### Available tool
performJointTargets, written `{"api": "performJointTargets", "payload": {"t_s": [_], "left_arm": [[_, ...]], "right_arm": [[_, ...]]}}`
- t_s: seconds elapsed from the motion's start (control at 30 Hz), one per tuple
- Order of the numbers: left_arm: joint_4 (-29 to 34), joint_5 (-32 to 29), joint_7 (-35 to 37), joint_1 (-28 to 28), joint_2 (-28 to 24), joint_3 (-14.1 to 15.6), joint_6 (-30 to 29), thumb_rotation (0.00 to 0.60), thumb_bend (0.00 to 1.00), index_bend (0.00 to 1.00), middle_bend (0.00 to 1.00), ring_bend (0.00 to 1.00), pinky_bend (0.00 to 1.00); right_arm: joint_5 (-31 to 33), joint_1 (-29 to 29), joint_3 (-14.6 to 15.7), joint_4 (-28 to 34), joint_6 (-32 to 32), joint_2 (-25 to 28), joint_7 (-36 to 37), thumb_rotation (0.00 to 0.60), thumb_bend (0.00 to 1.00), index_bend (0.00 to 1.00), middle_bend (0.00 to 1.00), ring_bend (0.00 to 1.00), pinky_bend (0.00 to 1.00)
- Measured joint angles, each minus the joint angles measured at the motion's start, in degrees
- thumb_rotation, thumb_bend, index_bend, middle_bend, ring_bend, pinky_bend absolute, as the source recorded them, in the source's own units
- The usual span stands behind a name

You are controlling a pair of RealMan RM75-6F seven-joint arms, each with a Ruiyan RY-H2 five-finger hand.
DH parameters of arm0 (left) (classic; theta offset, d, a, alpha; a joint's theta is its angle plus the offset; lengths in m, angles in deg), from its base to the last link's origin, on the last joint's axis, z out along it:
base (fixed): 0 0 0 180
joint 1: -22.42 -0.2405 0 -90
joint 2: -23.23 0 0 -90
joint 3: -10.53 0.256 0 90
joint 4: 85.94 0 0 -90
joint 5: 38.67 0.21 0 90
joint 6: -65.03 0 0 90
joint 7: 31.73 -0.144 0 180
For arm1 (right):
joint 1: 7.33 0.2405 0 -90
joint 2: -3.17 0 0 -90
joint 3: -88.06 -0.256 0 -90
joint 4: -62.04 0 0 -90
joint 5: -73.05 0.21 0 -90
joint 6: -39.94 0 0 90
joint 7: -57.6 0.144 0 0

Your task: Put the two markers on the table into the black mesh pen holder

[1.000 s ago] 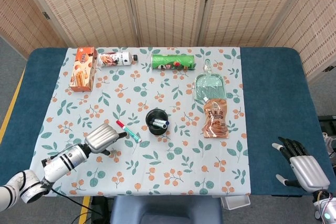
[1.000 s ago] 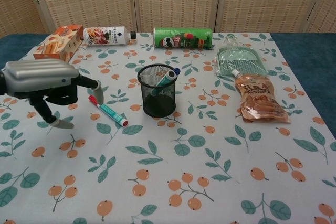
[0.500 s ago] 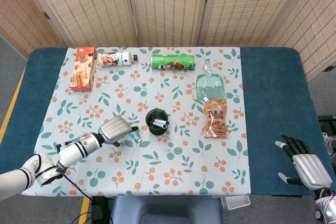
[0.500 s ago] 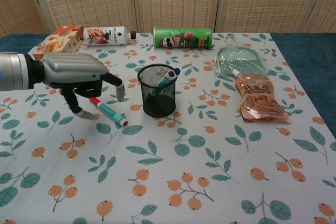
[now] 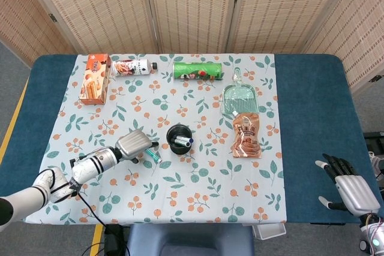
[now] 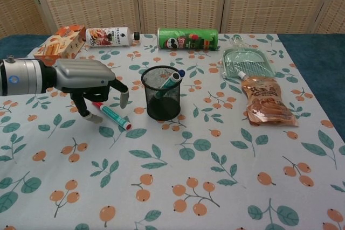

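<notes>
Marker lies flat on the cloth just left of the holder, w/ two markers already inside. Your left hand hovers over its red end, fingers spread & curled down, holding nothing, so it's set to pinch. Right hand rests spread at the table edge, well apart.

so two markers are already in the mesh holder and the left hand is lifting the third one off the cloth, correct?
Not quite. Two markers are in the black mesh pen holder, but the left hand is not lifting the third marker. The chest view shows that marker lying flat on the cloth, with the hand's fingers spread above its red end and nothing held.
</notes>
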Motion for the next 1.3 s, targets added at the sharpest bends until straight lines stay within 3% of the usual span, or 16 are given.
{"api": "performJointTargets", "payload": {"t_s": [0.43,1.13,1.3], "left_arm": [[-11.18,1.36,7.92,1.29,6.22,4.12,-3.05,0.600,0.28,0.43,0.97,0.94,0.96],[-18.38,0.34,12.13,-0.30,10.93,6.49,-7.02,0.600,0.29,0.51,0.98,0.94,0.96],[-19.65,0.21,12.50,-0.87,11.86,6.85,-8.07,0.600,0.30,0.60,0.98,0.94,0.96]], "right_arm": [[0.40,0.18,-0.22,-0.18,-0.34,0.06,0.34,0.600,0.21,0.12,0.00,0.00,0.00],[0.32,0.37,-0.32,-0.23,-0.46,-0.06,0.17,0.600,0.21,0.12,0.00,0.00,0.00],[0.16,0.25,-0.31,-0.22,-0.10,-0.01,0.30,0.600,0.21,0.12,0.00,0.00,0.00]]}}
